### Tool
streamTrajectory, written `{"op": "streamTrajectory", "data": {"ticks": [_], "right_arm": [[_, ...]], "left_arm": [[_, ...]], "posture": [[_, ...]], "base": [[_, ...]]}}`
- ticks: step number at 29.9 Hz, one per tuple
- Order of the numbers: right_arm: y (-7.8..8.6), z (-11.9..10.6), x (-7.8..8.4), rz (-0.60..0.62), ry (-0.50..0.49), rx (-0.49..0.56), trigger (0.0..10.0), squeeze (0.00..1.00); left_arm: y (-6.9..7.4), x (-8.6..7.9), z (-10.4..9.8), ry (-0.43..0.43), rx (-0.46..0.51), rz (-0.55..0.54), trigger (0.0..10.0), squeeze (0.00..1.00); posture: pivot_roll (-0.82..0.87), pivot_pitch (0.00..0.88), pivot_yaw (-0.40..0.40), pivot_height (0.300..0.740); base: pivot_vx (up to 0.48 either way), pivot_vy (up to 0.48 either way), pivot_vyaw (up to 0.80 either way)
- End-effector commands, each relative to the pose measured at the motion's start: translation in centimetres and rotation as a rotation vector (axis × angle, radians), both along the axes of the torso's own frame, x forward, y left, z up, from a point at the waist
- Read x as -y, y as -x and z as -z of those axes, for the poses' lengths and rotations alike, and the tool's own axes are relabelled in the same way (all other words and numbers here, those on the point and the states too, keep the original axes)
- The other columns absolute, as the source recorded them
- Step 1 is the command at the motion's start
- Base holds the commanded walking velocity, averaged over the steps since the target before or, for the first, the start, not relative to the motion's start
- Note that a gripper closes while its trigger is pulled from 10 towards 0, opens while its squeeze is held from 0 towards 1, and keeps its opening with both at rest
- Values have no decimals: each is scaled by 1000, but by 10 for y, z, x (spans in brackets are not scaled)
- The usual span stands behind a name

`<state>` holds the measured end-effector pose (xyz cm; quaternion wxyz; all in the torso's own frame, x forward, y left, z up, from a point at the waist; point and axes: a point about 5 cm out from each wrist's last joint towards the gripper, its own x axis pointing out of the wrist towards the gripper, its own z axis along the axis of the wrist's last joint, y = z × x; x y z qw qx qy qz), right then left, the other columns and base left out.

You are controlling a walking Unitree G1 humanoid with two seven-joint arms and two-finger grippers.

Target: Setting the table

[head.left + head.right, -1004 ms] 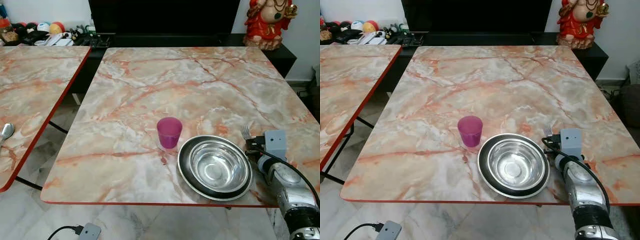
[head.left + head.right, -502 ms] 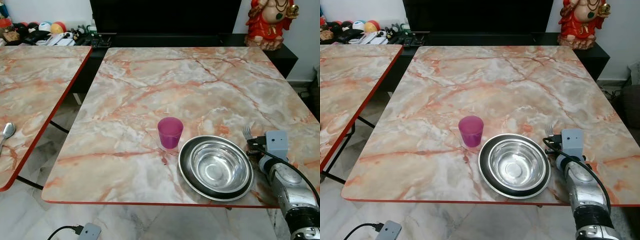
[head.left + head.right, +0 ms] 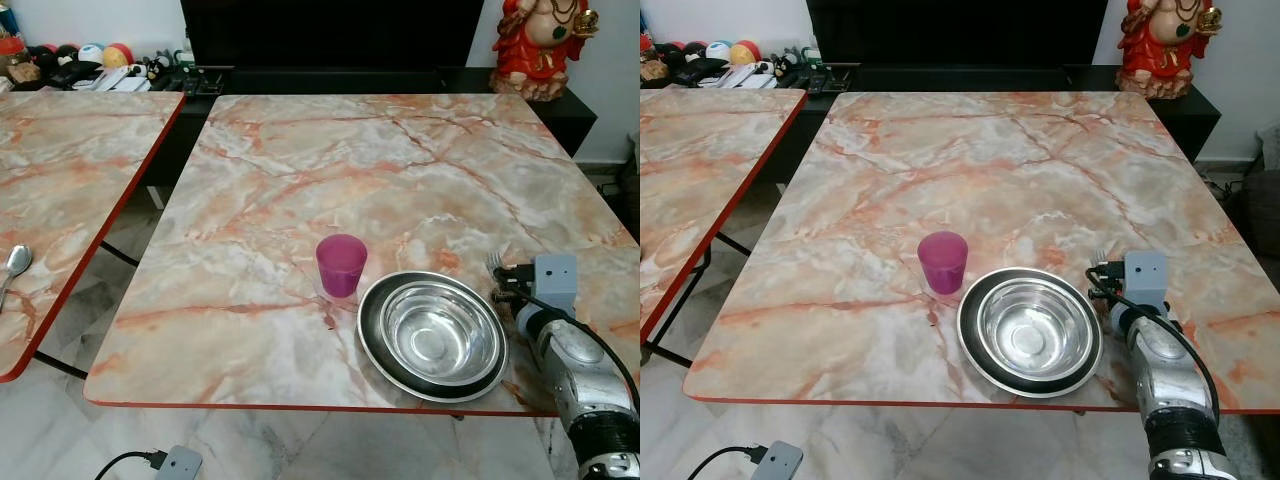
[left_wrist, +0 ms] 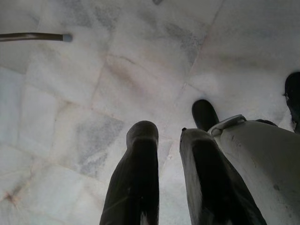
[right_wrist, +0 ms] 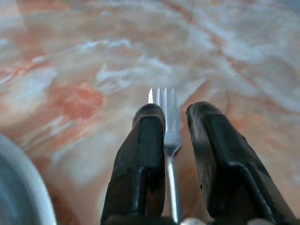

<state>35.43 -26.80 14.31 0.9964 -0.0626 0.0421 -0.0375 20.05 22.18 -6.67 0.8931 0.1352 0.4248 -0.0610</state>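
On the marbled surface [image 3: 400,170], at about five o'clock near the front edge, a steel bowl [image 3: 433,333] sat inside a dark-rimmed plate [image 3: 372,330]. A purple cup [image 3: 340,265] stood upright at the plate's ten o'clock, just beside it. At the plate's three o'clock, the right tool [image 5: 176,136] hovered low over the surface, its fingers slightly parted with a fork [image 5: 165,122] lying between them, tines pointing toward twelve o'clock; whether they gripped it I cannot tell. The left tool [image 4: 166,140] hung over the tiled floor [image 4: 84,84], fingers a little apart, holding nothing.
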Motion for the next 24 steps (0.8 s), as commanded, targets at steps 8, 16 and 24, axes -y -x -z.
{"op": "streamTrajectory", "data": {"ticks": [8,16,24], "right_arm": [[3,-48,5,103,-12,321,10000,0],[22,-69,-11,118,-73,503,10000,0],[24,-77,-21,90,-65,523,10000,0]], "left_arm": [[9,-6,4,1,-27,-40,10000,0],[12,-10,4,-2,-25,-70,10000,0],[16,-4,8,10,-51,-78,10000,0]], "posture": [[-33,146,34,740],[-32,118,27,740],[-41,108,23,740]], "base": [[0,0,0],[0,0,0],[0,279,0]]}}
